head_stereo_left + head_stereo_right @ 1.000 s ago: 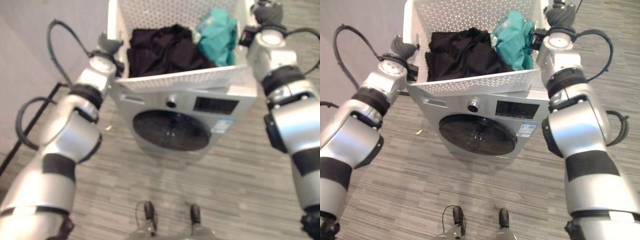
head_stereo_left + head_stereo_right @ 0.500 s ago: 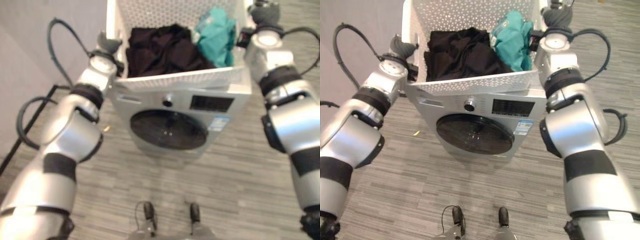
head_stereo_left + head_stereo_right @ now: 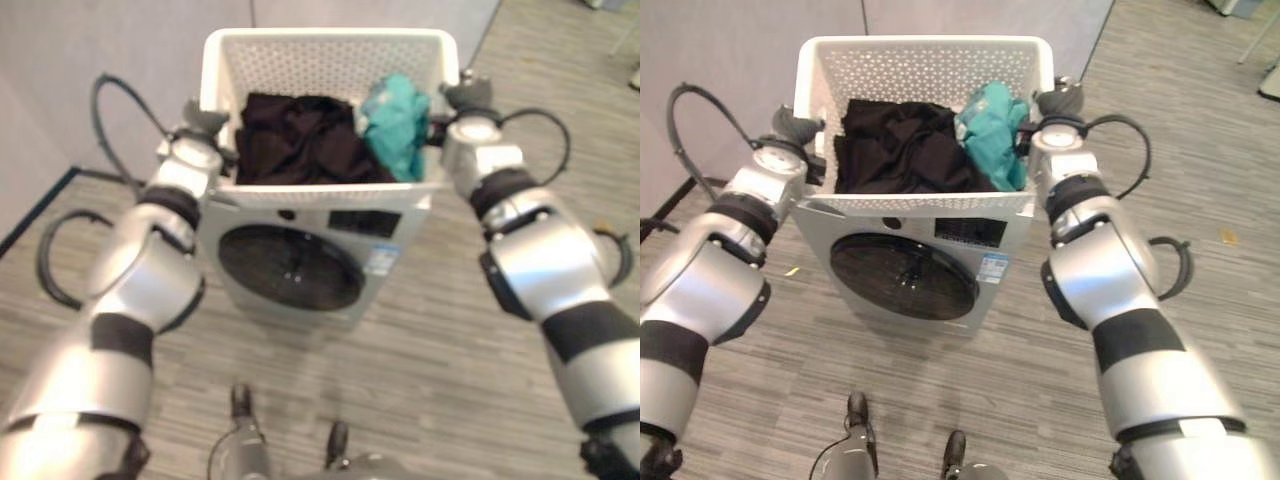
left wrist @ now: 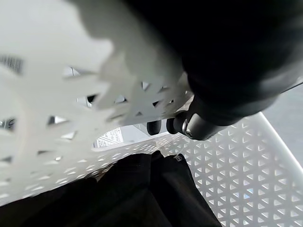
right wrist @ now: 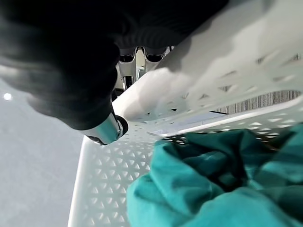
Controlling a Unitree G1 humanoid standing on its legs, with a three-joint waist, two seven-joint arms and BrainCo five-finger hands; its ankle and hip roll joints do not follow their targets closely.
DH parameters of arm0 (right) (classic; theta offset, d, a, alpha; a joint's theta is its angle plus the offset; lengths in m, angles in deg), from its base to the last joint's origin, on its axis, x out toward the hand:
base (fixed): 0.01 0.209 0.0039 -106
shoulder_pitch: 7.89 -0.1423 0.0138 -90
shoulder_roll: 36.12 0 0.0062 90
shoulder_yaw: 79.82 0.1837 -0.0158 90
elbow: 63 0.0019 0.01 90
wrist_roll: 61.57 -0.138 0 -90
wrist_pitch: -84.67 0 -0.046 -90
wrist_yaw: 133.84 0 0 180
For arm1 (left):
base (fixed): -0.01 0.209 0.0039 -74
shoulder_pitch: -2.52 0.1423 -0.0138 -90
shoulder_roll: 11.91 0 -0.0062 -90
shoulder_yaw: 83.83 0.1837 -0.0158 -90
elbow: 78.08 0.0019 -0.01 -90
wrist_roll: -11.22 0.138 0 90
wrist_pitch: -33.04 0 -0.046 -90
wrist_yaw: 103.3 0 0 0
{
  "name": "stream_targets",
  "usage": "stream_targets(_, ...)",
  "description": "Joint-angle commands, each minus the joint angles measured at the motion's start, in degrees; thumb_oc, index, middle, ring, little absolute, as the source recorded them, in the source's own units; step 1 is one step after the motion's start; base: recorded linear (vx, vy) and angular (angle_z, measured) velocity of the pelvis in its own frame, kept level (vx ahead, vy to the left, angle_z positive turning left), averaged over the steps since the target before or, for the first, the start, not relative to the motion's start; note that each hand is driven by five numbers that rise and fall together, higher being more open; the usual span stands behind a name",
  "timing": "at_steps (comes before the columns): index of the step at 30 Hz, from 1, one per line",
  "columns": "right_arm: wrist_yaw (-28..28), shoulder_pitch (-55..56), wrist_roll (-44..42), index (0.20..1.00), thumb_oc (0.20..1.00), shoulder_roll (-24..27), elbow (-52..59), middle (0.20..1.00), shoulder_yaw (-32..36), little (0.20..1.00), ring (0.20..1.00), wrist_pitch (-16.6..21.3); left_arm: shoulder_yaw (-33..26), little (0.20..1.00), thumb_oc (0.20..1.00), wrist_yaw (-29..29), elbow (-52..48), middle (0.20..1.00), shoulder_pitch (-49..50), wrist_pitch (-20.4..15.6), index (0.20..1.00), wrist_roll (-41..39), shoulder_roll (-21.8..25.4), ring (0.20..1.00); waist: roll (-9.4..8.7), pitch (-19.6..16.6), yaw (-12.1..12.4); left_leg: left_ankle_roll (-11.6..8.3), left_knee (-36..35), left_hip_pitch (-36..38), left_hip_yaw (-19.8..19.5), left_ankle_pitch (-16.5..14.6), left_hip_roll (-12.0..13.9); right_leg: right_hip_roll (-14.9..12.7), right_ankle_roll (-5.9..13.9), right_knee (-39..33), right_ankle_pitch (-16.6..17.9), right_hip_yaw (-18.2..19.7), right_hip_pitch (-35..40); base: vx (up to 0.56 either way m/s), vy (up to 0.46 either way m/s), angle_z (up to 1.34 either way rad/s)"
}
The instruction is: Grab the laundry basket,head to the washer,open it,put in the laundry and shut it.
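Laundry basket [image 3: 925,68] directly above the washer [image 3: 908,265], between left hand [image 3: 792,126] and right hand [image 3: 1060,100]. In the basket: dark clothes [image 3: 895,150] at left, crumpled garment [image 3: 992,128] at right, touching.

- Floor [image 3: 970,380]: grey, wood-grain planks with fine streaks, running across the whole area.
- Wall [image 3: 730,60]: plain grey panels along the far edge of the floor, with a vertical seam [image 3: 862,18] between two panels.
- Dark baseboard strip [image 3: 35,208]: runs where the wall meets the floor on the left.
- Small yellowish scrap [image 3: 1228,237]: lies on the floor, far right.
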Motion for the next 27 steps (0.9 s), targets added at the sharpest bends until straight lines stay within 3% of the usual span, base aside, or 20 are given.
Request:
stream_targets(1, -4.8, -6.7, -1.6, 0.2, 0.2, -7.6, 5.0, 0.2, -0.1, 0.2, 0.2, 3.8, 0.9, 0.2, 0.2, -1.3, -2.5, 0.2, -21.1, -8.5, 0.2, 0.5, -10.8, 0.2, 1.43, 1.8, 2.2, 3.76, 10.6, 0.7, -1.4, -0.4, -5.5, -12.5, 10.94, 12.9, 1.2, 1.5, 13.3, 0.44, 0.399, -0.25)
stream_targets(2, -5.1, -6.5, -1.9, 0.2, 0.2, -8.0, 5.4, 0.2, -0.2, 0.2, 0.2, 3.2, 1.3, 0.2, 0.2, -1.7, -2.6, 0.2, -20.9, -8.2, 0.2, 0.6, -10.8, 0.2, 1.52, 2.4, 2.1, 5.81, 12.8, 1.8, -1.3, -3.5, -6.7, -14.0, 10.87, 18.6, 3.8, 3.2, 11.2, 0.45, 0.531, -0.17)
stream_targets(3, -5.6, -5.8, -2.4, 0.2, 0.2, -8.9, 6.9, 0.2, 0.2, 0.2, 0.2, 3.3, 0.7, 0.2, 0.2, -2.1, -2.9, 0.2, -19.7, -8.4, 0.2, 0.6, -10.1, 0.2, 2.25, 3.3, 1.5, 9.07, 14.0, 4.4, -0.9, -7.3, -9.4, -15.3, 10.61, 27.7, 7.4, 6.1, 7.0, 0.42, 0.505, -0.09)
stream_targets(5, -5.8, -5.4, -2.0, 0.2, 0.2, -9.4, 7.6, 0.2, 0.9, 0.2, 0.2, 3.5, 0.4, 0.2, 0.2, -2.2, -2.5, 0.2, -19.3, -8.1, 0.2, 0.5, -9.9, 0.2, 3.91, 3.5, 1.2, 10.32, 11.3, 8.8, -0.6, -8.9, -10.8, -16.0, 10.63, 30.1, 7.5, 6.1, 3.1, 0.42, 0.368, -0.11)
stream_targets(6, -5.8, -6.0, -1.7, 0.2, 0.2, -9.3, 8.2, 0.2, 0.4, 0.2, 0.2, 3.6, 0.4, 0.2, 0.2, -2.3, -2.6, 0.2, -18.9, -8.3, 0.2, 1.2, -10.9, 0.2, 5.05, 4.0, 0.0, 10.11, 9.0, 11.8, -1.5, -8.7, -11.6, -14.2, 9.72, 25.1, 2.0, 4.9, 0.1, 0.29, 0.173, -0.07)
stream_targets(8, -6.0, -5.8, -1.6, 0.2, 0.2, -9.5, 8.1, 0.2, 0.4, 0.2, 0.2, 3.6, 0.4, 0.2, 0.2, -2.4, -2.4, 0.2, -18.3, -8.3, 0.2, 1.7, -11.2, 0.2, 5.52, 4.1, -0.7, 9.79, 8.2, 13.4, -1.6, -9.2, -11.6, -13.5, 9.6, 21.7, 0.8, 3.2, 0.0, 0.25, 0.062, -0.02)
stream_targets(9, -6.1, -5.2, -0.5, 0.2, 0.2, -9.6, 7.7, 0.2, 0.0, 0.2, 0.2, 3.2, 0.2, 0.2, 0.2, -2.3, -2.3, 0.2, -17.4, -8.1, 0.2, 2.0, -11.7, 0.2, 5.79, 3.7, -0.8, 9.22, 6.9, 15.5, -0.7, -9.7, -11.3, -13.9, 9.99, 12.5, 0.9, -1.2, -0.9, 0.25, 0.007, 0.03)
stream_targets(11, -6.6, -3.5, -0.6, 0.2, 0.2, -9.8, 6.5, 0.2, 1.0, 0.2, 0.2, 2.3, -0.7, 0.2, 0.2, -2.1, -2.5, 0.2, -16.5, -8.0, 0.2, 2.2, -12.5, 0.2, 5.4, 3.2, -0.6, 8.71, 7.4, 17.0, -0.9, -10.2, -11.2, -13.2, 10.71, 7.8, 2.2, -3.4, 2.8, 0.24, -0.05, 0.04)
stream_targets(15, -7.3, -2.7, -1.4, 0.2, 0.2, -11.2, 5.3, 0.2, 1.0, 0.2, 0.2, 1.5, -1.3, 0.2, 0.2, -1.9, -2.4, 0.2, -15.7, -8.0, 0.2, 2.5, -13.9, 0.2, 4.92, 1.8, -0.2, 8.2, 5.3, 18.2, -0.7, -9.1, -11.3, -11.7, 11.12, 4.8, 3.6, -2.8, 4.5, 0.13, -0.028, 0.28)
stream_targets(18, -6.9, -4.3, -1.2, 0.2, 0.2, -11.4, 4.1, 0.2, 0.4, 0.2, 0.2, 1.3, -0.9, 0.2, 0.2, -1.7, -2.1, 0.2, -16.5, -7.9, 0.2, 2.2, -15.0, 0.2, 4.72, 1.4, -0.2, 7.45, 3.5, 17.4, -1.3, -7.1, -11.2, -11.1, 11.42, 3.1, 5.4, -3.0, 4.5, 0.01, -0.044, 0.34)
stream_targets(19, -6.8, -5.0, -1.0, 0.2, 0.2, -11.6, 3.7, 0.2, 0.3, 0.2, 0.2, 1.3, -1.4, 0.2, 0.2, -1.4, -2.1, 0.2, -16.6, -8.0, 0.2, 2.1, -16.1, 0.2, 4.47, 1.4, -0.3, 7.54, 2.9, 16.4, -0.9, -5.0, -11.2, -11.0, 10.86, 1.9, 6.7, -3.8, 4.1, 0.01, -0.027, 0.15)
stream_targets(20, -6.8, -5.0, -1.0, 0.2, 0.2, -11.6, 3.7, 0.2, 0.3, 0.2, 0.2, 1.3, -1.4, 0.2, 0.2, -1.4, -2.1, 0.2, -16.6, -7.9, 0.2, 2.1, -16.1, 0.2, 4.58, 1.1, -0.3, 7.13, 2.6, 16.9, -1.6, -6.0, -11.1, -10.7, 11.4, 1.9, 5.9, -3.2, 4.5, -0.05, -0.034, 0.09)
stream_targets(21, -6.8, -5.2, -1.0, 0.2, 0.2, -11.3, 3.3, 0.2, 0.3, 0.2, 0.2, 1.2, -1.5, 0.2, 0.2, -1.3, -1.9, 0.2, -16.6, -8.0, 0.2, 2.4, -16.5, 0.2, 4.39, 1.2, -0.4, 7.35, 2.3, 16.3, -0.9, -4.5, -11.1, -10.8, 10.88, 1.3, 7.1, -4.0, 4.2, 0.02, -0.017, -0.03)
stream_targets(27, -6.7, -6.0, -0.5, 0.2, 0.2, -9.7, 2.4, 0.2, -0.5, 0.2, 0.2, 0.6, -1.8, 0.2, 0.2, -1.0, -1.8, 0.2, -16.0, -7.8, 0.2, 3.0, -17.5, 0.2, 4.09, 1.5, -1.3, 6.82, 0.4, 16.5, -0.9, -3.1, -11.1, -10.5, 11.16, -0.2, 8.4, -3.9, 4.4, 0.0, -0.011, -0.04)
